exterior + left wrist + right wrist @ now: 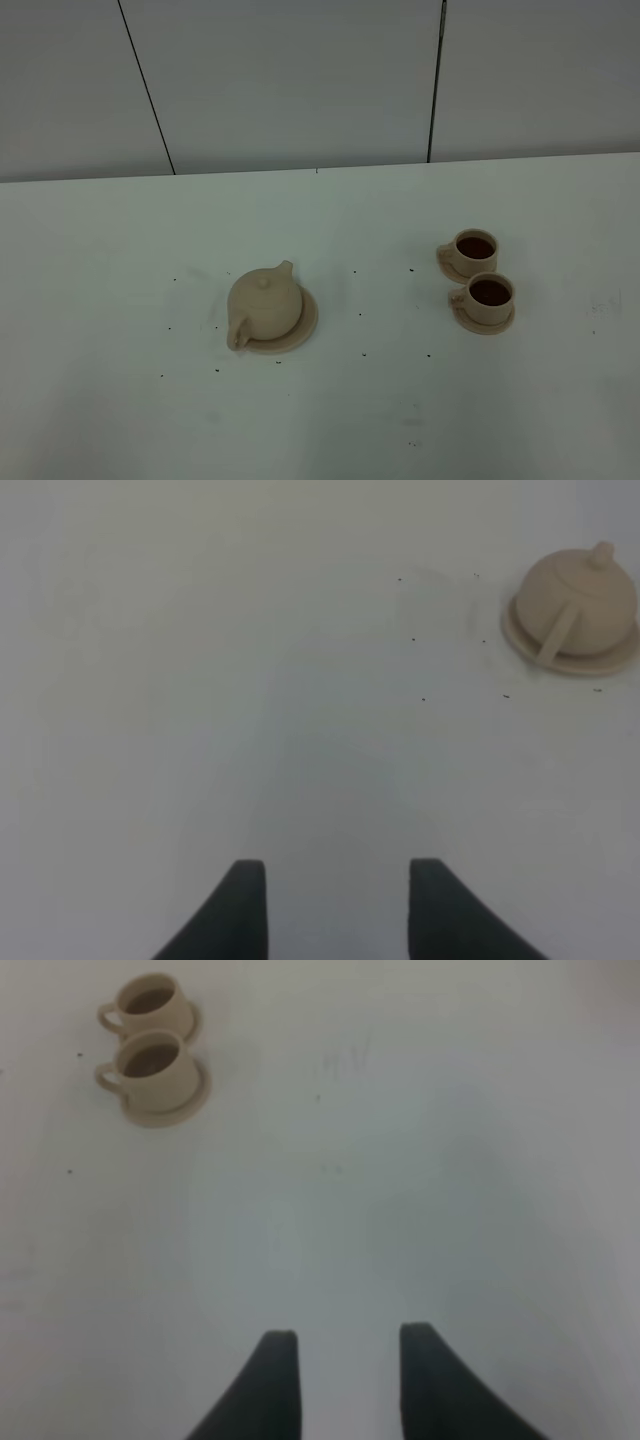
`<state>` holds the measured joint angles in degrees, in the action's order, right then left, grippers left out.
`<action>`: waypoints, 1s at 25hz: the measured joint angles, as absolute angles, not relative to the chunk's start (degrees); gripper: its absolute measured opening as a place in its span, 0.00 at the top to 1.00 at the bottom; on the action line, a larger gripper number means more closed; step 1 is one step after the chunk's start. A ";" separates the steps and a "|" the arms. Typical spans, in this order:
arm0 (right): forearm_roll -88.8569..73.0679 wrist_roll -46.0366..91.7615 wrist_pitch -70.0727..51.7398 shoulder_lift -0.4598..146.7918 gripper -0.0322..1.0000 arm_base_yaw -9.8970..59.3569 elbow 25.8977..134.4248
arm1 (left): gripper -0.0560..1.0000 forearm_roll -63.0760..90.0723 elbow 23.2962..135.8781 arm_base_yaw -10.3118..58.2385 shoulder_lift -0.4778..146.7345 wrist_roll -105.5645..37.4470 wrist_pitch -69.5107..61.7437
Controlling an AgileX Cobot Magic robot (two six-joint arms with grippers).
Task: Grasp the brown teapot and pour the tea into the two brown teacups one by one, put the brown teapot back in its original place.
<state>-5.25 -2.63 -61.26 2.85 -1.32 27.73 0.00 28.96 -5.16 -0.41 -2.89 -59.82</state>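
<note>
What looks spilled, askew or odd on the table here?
Nothing much: the teapot sits upright on its saucer, and both cups hold dark tea on their saucers. Only small dark specks dot the table.

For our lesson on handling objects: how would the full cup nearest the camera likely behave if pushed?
The front cup looks rigid and ceramic, so probably breakable. Dark tea sits near its rim, so a shove would likely spill. It rests on a saucer and might slide.

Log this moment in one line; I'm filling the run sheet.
teapot: on saucer | cups: both filled | left gripper: open, empty | right gripper: open, empty
</note>
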 joint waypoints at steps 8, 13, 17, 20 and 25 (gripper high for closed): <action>-5.25 -2.63 -61.26 2.85 0.74 -1.32 27.73 | 0.57 0.00 28.96 -5.16 -0.41 -2.89 -59.82; -5.25 -2.63 -61.26 2.85 0.74 -1.32 27.73 | 0.57 0.00 28.96 -5.16 -0.41 -2.89 -59.82; -5.25 -2.63 -61.26 2.85 0.74 -1.32 27.73 | 0.57 0.00 28.96 -5.16 -0.41 -2.89 -59.82; -5.25 -2.63 -61.26 2.85 0.74 -1.32 27.73 | 0.57 0.00 28.96 -5.10 -0.41 -2.89 -59.82; -5.25 -2.63 -61.26 2.85 0.74 -1.32 27.73 | 0.57 0.00 28.96 -5.10 -0.41 -2.89 -59.82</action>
<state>-5.25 -2.63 -61.26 2.85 -1.32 27.73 0.00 28.96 -5.10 -0.41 -2.89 -59.82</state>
